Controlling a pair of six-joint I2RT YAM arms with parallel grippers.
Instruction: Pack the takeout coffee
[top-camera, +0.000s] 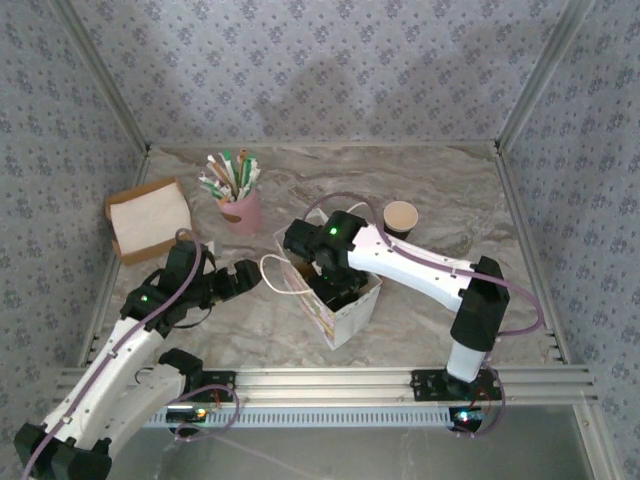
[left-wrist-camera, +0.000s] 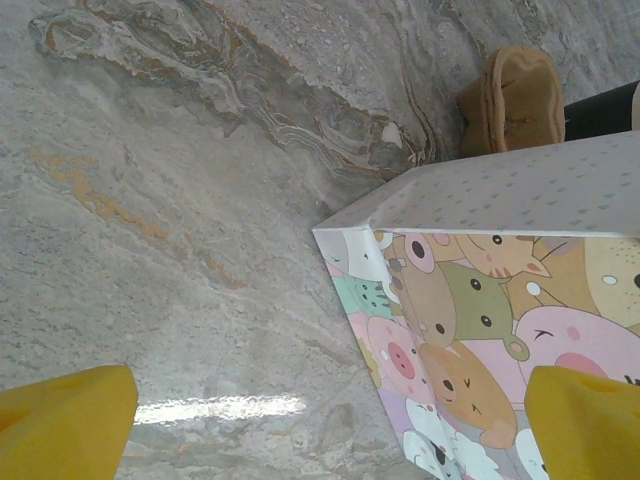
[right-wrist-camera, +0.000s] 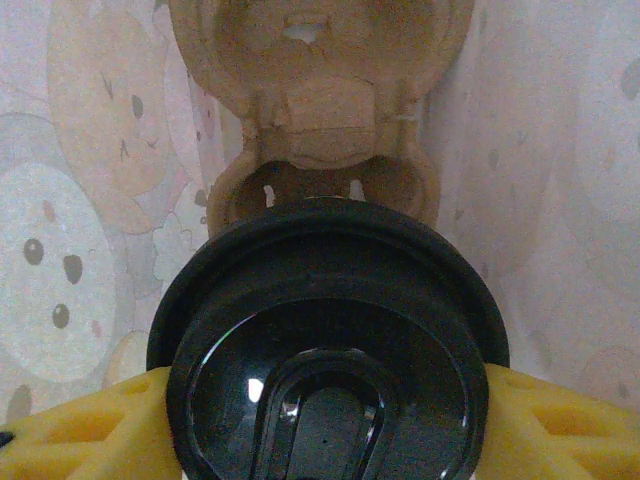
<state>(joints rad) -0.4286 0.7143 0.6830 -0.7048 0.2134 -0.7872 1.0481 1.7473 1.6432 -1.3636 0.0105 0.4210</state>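
Right wrist view: your right pincer (right-wrist-camera: 322, 430) clamps the black-lidded takeout coffee (right-wrist-camera: 325, 330) inside the animal-print bag (right-wrist-camera: 70, 200). Your left pincer (left-wrist-camera: 325, 425) gapes beside that bag.

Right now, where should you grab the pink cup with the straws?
The pink cup is probably best held around its side wall, coming in level from the near left. It stands upright, and the straws fan out of its top, so a grab from above would hit them. The open left gripper is closest.
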